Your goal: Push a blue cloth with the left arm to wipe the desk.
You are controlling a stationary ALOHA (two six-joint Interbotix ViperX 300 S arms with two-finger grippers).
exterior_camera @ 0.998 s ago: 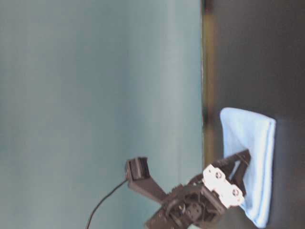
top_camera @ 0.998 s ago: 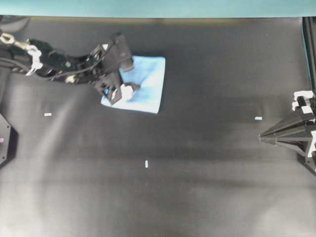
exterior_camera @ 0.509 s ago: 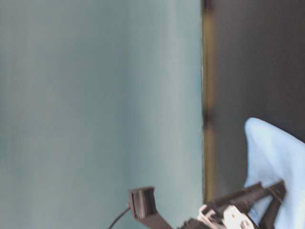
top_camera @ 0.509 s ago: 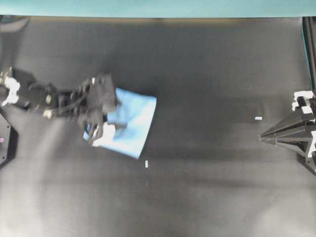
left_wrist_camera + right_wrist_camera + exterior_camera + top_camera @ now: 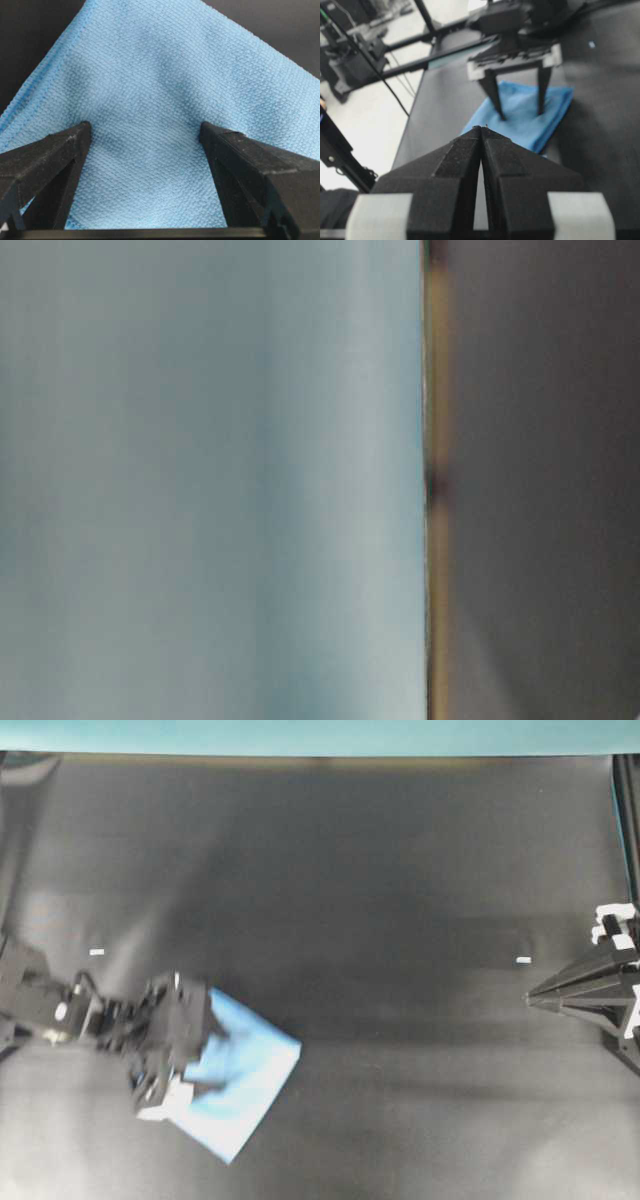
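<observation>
The blue cloth [image 5: 250, 1075] lies flat on the black desk [image 5: 400, 870] at the near left, turned so one corner points at the front edge. My left arm [image 5: 60, 1015] reaches in from the left. Its gripper [image 5: 208, 1062] is open, with both black fingertips pressed down on the cloth's left part. The left wrist view shows the wide-spread gripper [image 5: 145, 127] resting on the cloth [image 5: 165, 75], nothing pinched between the fingers. From the right wrist view the cloth [image 5: 525, 122] lies under the left gripper [image 5: 520, 114]. My right gripper [image 5: 481, 129] is shut at the right edge [image 5: 530, 1000].
Small white tape marks [image 5: 97, 952] [image 5: 523, 960] sit on the desk. A teal strip [image 5: 300, 735] runs along the far edge. The table-level view shows only the teal wall [image 5: 200, 490] and a bare stretch of desk [image 5: 540, 490].
My left arm has dragged the cloth from the far left toward the front edge, turning it slightly. Arm and cloth have left the table-level view. The right arm has stayed still.
</observation>
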